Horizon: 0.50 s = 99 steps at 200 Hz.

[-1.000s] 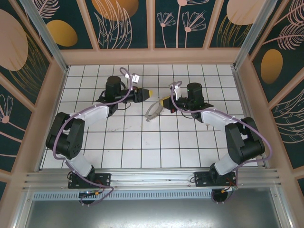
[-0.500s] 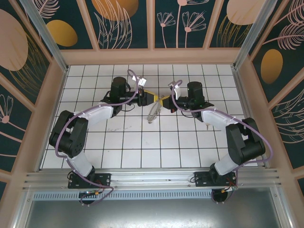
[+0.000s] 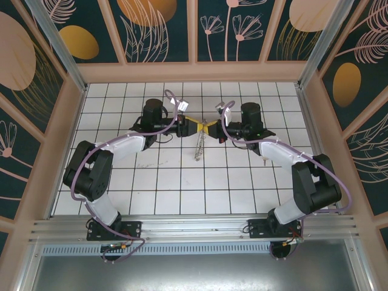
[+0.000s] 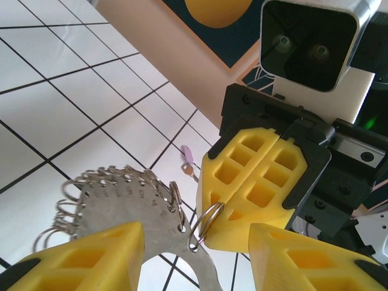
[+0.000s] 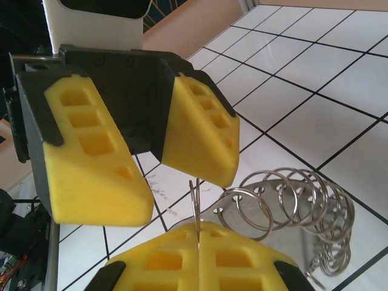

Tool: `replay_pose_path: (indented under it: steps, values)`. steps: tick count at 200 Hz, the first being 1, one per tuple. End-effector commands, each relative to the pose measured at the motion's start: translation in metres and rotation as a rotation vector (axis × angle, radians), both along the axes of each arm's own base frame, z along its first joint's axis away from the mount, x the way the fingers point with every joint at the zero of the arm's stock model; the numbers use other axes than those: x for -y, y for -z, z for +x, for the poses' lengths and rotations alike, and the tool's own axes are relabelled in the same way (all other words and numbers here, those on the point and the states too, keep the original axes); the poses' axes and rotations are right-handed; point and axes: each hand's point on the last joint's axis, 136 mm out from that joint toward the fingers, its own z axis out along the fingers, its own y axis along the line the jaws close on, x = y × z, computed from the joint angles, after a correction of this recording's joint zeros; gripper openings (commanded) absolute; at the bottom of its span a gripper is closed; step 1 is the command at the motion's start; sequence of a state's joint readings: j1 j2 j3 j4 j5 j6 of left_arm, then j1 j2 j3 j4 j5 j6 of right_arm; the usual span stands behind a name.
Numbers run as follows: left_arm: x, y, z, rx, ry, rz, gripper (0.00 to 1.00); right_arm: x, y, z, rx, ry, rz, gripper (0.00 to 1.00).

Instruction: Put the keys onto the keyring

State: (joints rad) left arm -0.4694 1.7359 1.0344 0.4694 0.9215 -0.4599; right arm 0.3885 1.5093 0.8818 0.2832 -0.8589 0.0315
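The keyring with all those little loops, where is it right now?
In the top view the keyring hangs near the table's centre between both arms, one small loop pinched in the right arm's fingers, the left arm's fingers alongside.

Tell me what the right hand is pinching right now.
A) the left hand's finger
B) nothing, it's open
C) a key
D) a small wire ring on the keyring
D: in the left wrist view the right hand is shut, and a wire ring at the edge of the keyring sticks out from between its pads.
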Motion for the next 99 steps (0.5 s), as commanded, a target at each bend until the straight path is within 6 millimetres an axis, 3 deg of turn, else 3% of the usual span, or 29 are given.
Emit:
replay_pose_path:
  steps: [1,41,99]
  values:
    - [0.009,-0.008,-0.003,0.042,0.047,-0.018,0.48,-0.002,-0.035,-0.002,0.101,-0.043,0.05,0.0]
    - [0.012,-0.015,-0.004,0.051,0.061,-0.041,0.41,-0.002,-0.035,-0.002,0.098,-0.045,0.049,0.0]
    - [0.018,-0.018,-0.01,0.056,0.093,-0.053,0.18,-0.002,-0.035,-0.001,0.1,-0.042,0.049,0.0]
